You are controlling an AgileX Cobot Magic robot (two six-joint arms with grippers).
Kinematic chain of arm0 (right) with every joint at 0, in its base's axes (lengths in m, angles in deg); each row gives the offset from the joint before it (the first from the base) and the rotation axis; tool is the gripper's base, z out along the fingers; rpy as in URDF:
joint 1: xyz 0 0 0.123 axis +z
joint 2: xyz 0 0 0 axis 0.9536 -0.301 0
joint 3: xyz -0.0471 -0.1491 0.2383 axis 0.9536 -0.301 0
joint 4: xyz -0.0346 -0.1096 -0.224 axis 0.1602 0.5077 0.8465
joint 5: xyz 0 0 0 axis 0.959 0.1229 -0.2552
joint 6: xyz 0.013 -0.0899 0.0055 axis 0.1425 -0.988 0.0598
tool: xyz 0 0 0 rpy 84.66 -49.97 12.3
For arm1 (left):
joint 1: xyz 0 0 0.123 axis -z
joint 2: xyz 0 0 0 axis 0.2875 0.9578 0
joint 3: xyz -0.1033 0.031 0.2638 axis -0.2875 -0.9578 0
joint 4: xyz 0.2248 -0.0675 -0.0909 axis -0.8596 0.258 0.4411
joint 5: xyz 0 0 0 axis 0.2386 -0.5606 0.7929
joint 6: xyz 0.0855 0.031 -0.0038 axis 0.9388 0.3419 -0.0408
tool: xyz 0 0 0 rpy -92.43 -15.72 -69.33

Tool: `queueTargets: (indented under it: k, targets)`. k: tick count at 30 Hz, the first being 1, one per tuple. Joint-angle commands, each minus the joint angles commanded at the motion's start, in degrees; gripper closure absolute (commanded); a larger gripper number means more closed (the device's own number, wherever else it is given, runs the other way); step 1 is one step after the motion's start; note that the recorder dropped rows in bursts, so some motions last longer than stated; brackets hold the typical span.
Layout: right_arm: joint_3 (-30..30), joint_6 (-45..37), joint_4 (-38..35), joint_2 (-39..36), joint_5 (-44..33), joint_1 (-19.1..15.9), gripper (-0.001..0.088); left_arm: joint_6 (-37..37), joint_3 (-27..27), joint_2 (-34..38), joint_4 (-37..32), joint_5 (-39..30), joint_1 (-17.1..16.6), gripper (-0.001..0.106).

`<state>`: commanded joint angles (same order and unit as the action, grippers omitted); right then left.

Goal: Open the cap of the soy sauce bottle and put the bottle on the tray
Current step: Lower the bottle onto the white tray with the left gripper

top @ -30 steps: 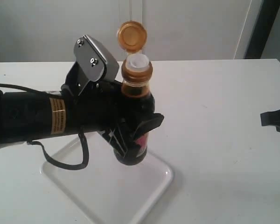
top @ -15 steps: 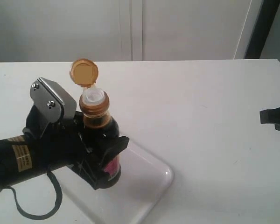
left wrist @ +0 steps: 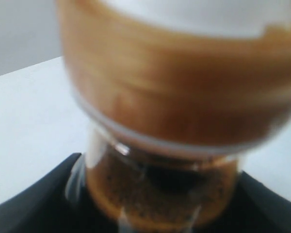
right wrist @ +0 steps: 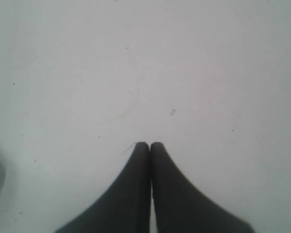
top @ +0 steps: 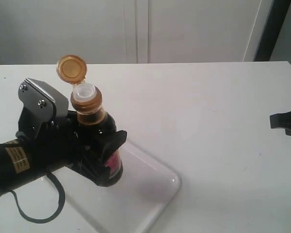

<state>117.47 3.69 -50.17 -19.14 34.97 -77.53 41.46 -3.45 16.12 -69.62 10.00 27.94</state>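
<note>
One soy sauce bottle point(top: 113, 165) sat clamped in my left gripper point(top: 108, 158), its dark body pinched between my black fingers point(left wrist: 34, 204) and its top leaning a little toward my arm. Its cap point(top: 72, 68) stood flipped back on the hinge, baring the white spout point(top: 84, 91) above the orange-brown collar point(top: 86, 103) (only a blur at close range in my left wrist view). Its base was over the left part of the tray point(top: 155, 187) as the exterior view showed it; whether it touched the tray floor I could not tell. My right gripper point(right wrist: 150, 145) hung well apart, over the white table point(top: 208, 97), tips pressed together.
</note>
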Motion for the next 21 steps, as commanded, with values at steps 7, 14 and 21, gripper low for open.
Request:
queueTargets:
  k: [7,14,21]
  targets:
    - [0.0,0.0,0.0,0.0,0.0,0.0,0.0868,1.51,0.0,2.27,0.26,3.5,0.0,0.105]
    - [0.0,-1.19,-1.1,0.0,0.0,0.0,0.0868,2.64,0.0,3.55,1.74,3.32,0.0,0.105]
    - [0.0,-1.29,-1.37,0.0,0.0,0.0,0.0868,2.64,0.0,6.12,2.45,5.0,0.0,0.105]
